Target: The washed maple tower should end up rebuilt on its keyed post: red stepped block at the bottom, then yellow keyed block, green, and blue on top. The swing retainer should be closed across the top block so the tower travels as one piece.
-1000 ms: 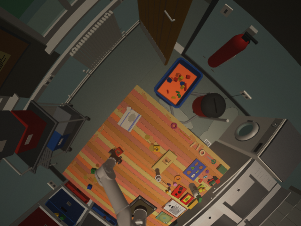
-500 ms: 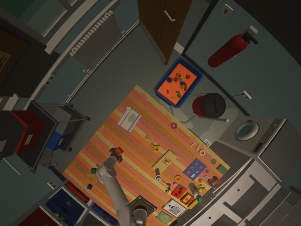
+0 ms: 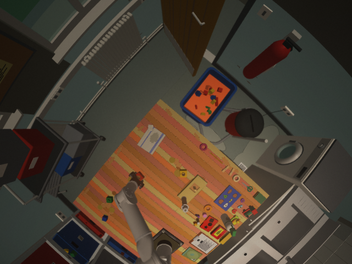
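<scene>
The red stepped block (image 3: 139, 175) lies on the striped mat, right at my gripper's fingers. My gripper (image 3: 137, 178) is open and holds nothing. The yellow keyed block (image 3: 183, 173) sits on the mat toward the tower base. The wooden base (image 3: 193, 187) with its post lies near the mat's middle, and no blocks are on it. The green block (image 3: 109, 199) and the blue block (image 3: 105, 218) lie on the mat's left edge, apart from each other. I cannot make out the swing retainer.
Behind the mat stand a blue tub (image 3: 208, 96) of small blocks and a red bin (image 3: 244, 123). A cloth (image 3: 151, 139) lies at the mat's far side. Toys crowd the right corner around a blue shape board (image 3: 227, 197). Drawers (image 3: 75, 241) line the near left.
</scene>
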You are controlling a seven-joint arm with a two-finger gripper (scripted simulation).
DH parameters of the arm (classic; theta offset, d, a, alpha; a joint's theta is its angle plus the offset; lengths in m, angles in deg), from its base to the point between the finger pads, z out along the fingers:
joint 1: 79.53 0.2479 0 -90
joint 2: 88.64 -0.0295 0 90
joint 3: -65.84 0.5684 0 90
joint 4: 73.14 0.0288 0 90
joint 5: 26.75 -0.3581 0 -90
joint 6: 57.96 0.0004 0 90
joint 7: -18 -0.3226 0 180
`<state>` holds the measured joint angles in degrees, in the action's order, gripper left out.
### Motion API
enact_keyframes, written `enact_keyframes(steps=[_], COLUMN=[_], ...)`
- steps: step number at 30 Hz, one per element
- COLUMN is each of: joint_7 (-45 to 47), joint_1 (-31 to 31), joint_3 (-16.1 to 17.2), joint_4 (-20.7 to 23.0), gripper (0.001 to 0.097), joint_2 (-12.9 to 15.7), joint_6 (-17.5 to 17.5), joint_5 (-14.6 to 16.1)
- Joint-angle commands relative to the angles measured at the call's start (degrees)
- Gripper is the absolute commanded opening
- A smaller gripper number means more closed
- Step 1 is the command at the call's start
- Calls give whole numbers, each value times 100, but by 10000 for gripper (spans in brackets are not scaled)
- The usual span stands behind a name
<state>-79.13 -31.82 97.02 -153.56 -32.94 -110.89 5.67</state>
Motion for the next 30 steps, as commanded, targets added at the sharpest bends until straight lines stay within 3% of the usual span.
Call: enact_keyframes(steps=[1,13,30], joint_7=[0,-2,-2], joint_1=[0,0,1], joint_3=[4,2,0], joint_4=[8,5,2], gripper=[840,835,495], joint_2=[-8,-5,-1], joint_6=[1,5,6], joint_5=[1,2,3])
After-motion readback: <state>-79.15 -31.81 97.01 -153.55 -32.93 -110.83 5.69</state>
